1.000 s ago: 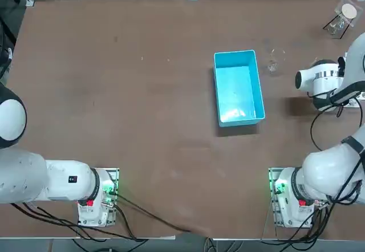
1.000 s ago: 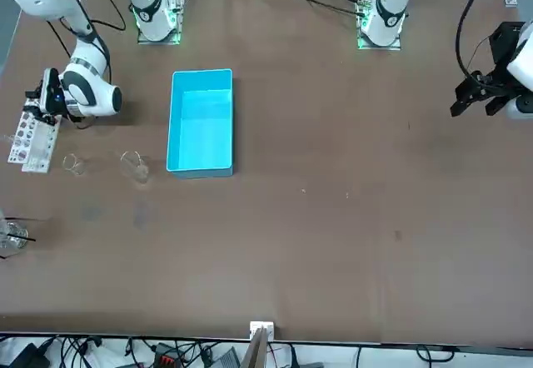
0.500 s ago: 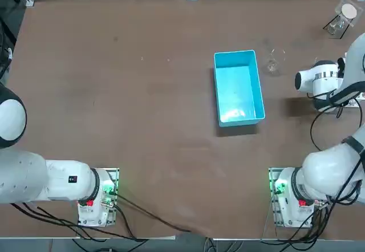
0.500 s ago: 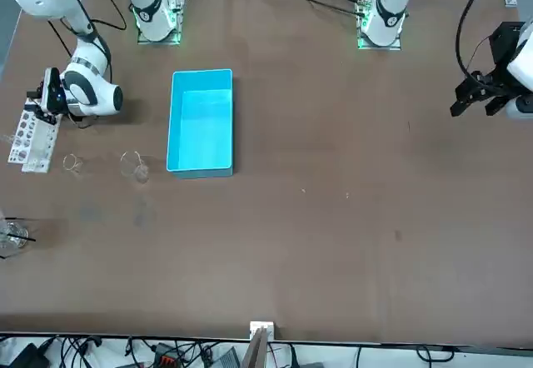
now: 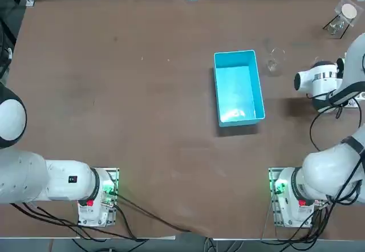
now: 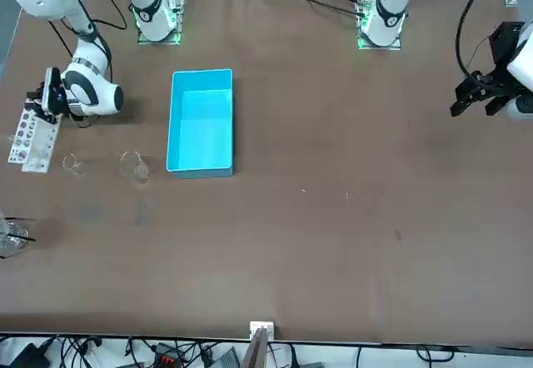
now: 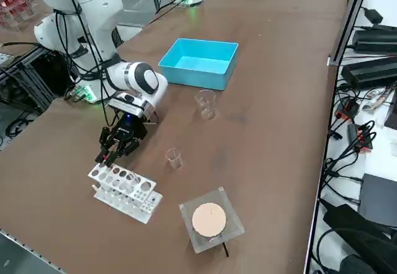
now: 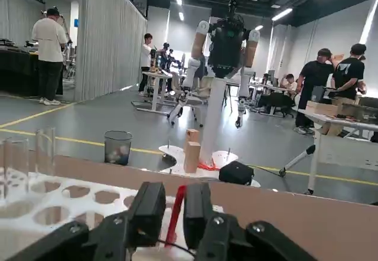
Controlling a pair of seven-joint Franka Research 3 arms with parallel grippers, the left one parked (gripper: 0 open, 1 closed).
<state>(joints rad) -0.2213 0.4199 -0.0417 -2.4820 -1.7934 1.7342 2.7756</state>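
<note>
Pincer: the right pincer (image 8: 174, 197) is closed to a narrow slit, pinching a red stick (image 8: 173, 221), low at the table's (image 7: 267, 113) right edge.
Red stick: thin, straight and smooth, and it lies along the fingers' line. That probably keeps it steady and aimed where the pincer tilts.
Rack: the white plastic rack (image 7: 124, 190), with rows of round holes, sits right under the fingertips. Whether they touch it, I can't tell.
Clear tubes: clear tubes (image 8: 45, 155) stand upright in the holes.
Small beaker: a small glass beaker (image 7: 174, 158) is just beside the rack, mouth up.
Tall beaker: a taller beaker (image 7: 206, 103) stands farther inboard.
Bin: the blue bin (image 7: 192, 77) is a glossy, open rectangle near mid-table.
Mesh pad: the square mesh pad (image 7: 209, 220) with a pale round centre is out at the far right corner.
</note>
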